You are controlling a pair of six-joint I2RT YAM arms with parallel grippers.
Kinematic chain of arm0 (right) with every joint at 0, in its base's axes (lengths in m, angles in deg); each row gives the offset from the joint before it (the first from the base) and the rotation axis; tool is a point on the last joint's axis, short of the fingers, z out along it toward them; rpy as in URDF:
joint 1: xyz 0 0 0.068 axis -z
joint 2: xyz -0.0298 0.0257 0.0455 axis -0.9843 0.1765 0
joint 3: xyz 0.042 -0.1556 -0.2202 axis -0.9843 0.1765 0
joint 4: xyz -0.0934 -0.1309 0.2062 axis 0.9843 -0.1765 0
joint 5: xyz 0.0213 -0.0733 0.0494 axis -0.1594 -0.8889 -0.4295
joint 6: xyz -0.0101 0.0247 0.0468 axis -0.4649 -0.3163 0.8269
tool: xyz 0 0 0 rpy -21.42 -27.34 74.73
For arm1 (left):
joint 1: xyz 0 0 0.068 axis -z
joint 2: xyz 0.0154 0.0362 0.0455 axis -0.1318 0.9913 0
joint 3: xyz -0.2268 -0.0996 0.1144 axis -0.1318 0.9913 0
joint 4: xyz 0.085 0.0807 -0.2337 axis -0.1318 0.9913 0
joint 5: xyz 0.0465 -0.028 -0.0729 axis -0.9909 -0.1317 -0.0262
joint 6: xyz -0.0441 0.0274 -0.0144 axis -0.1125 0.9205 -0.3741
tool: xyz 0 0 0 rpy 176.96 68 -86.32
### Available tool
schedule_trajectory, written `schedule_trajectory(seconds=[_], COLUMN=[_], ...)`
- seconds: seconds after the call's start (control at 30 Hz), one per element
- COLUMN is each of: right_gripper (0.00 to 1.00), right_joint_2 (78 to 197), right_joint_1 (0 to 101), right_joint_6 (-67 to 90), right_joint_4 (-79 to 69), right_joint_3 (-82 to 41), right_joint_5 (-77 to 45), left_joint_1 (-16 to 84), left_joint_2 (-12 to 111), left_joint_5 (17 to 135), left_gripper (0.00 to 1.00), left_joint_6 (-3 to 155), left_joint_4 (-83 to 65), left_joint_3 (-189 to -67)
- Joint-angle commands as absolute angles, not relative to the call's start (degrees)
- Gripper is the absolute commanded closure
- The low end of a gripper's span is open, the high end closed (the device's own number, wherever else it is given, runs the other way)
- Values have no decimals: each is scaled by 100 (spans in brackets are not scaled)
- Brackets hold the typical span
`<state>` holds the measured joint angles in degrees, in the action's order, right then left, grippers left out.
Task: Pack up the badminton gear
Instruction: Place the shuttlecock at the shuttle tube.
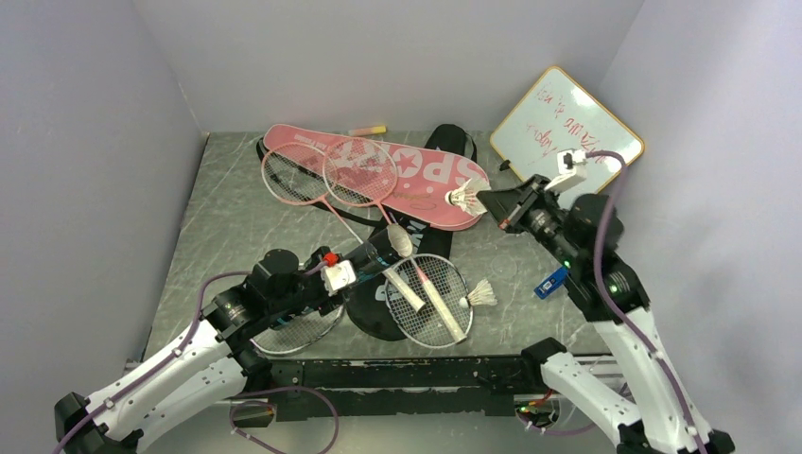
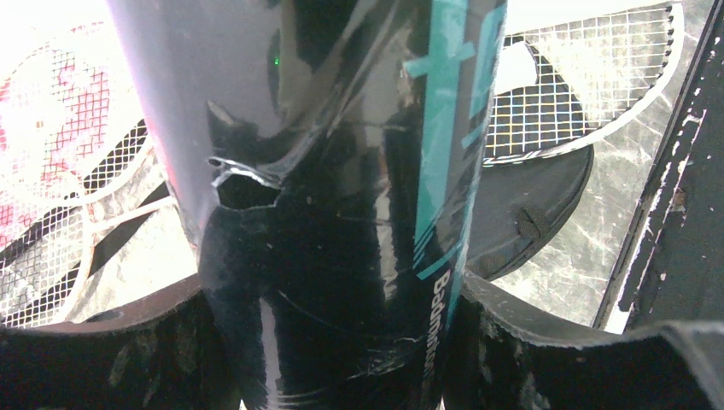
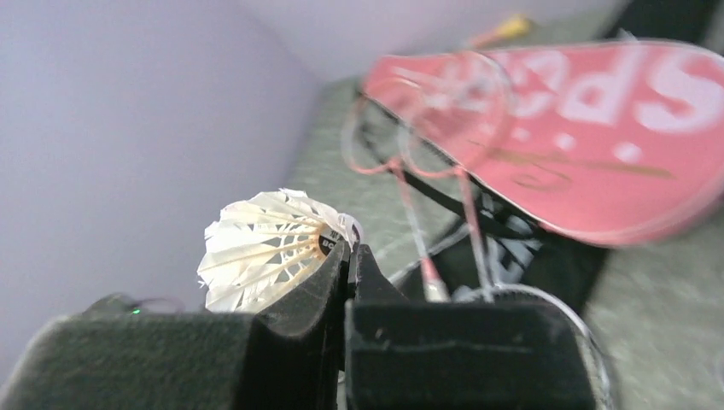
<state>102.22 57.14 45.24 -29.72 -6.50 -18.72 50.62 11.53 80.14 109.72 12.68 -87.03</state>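
Clamped tight w/ R gripper (image 1: pixel 484 200) on shuttlecock (image 3: pixel 260 248), pinched by feather end. Sticks out past fingertips, cork pointing toward 9 o'clock in top view, axis approx 3–9. Sits over 3 o'clock end of pink cover (image 1: pixel 378 170).

Grasping dark tube (image 2: pixel 341 188) w/ L gripper (image 1: pixel 361 265), jaws spread wide round it. Runs lengthwise btwn both fingers (image 2: pixel 111 359), filling wrist view. Points toward 2 o'clock in top view, far end over black cover (image 1: pixel 376 317).
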Motion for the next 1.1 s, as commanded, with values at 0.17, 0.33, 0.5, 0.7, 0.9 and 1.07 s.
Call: schedule_trajectory(seconds=[0.17, 0.33, 0.5, 0.7, 0.9, 1.07], right_gripper=[100, 100, 100, 100, 100, 86], right_joint_2=[10400, 10396, 10608, 10778, 10959, 11125], right_joint_1=[5736, 5736, 5734, 5725, 5539, 4948], right_joint_6=[4141, 4388, 4612, 4524, 4499, 4270], right_joint_4=[-1917, -1123, -596, -431, -236, -323], right_joint_3=[-974, -520, -104, 328, 646, 612], right_joint_5=[1398, 2178, 2689, 2756, 2601, 2138], left_joint_1=[5072, 5062, 5071, 5063, 5064, 5066], left_joint_2=[1046, 988, 930, 947, 983, 1053], left_joint_5=[8116, 8177, 8259, 8446, 8993, 9052], left_gripper=[64, 64, 64, 64, 64, 64], left_joint_6=[10862, 10865, 10872, 10885, 10890, 10886], left_joint_4=[929, 906, 864, 825, 669, 663], left_joint_3=[-8822, -8831, -8822, -8824, -8772, -8774])
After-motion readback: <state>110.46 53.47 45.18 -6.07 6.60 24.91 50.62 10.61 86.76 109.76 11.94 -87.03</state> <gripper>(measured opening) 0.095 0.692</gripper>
